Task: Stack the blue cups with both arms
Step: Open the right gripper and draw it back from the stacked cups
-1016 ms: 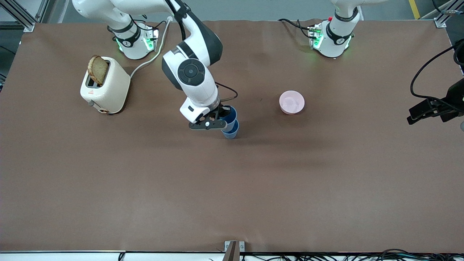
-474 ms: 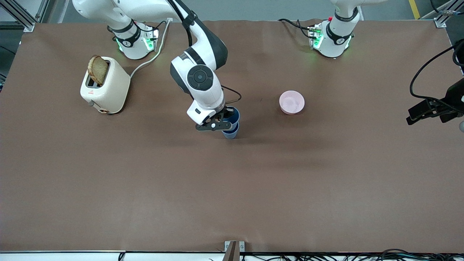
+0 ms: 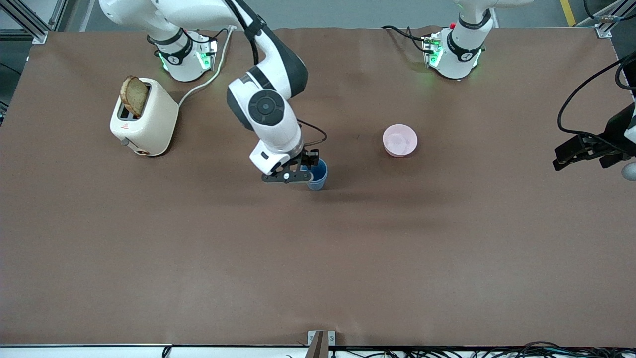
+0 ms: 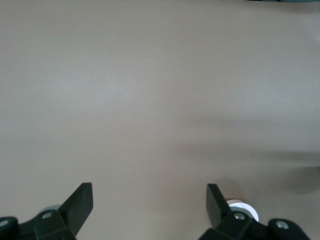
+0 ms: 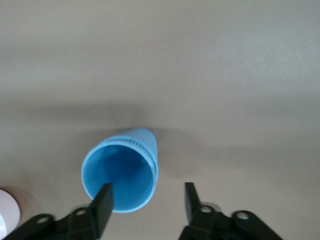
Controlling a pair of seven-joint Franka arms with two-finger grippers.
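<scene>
Mid-table, nested blue cups [image 3: 317,177] stood stacked; right gripper [image 5: 145,206] hung just above, fingers spread, empty. Left gripper [image 4: 149,206] waited wide, empty. Next: retreat upward.

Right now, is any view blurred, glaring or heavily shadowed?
Front view: evenly lit, sharp; soft shadow on the table beside the blue cups at the right gripper. Right wrist view: mild softness, a shadow by the cups. Left wrist view: pale, washed out; left gripper open over bare table.
</scene>
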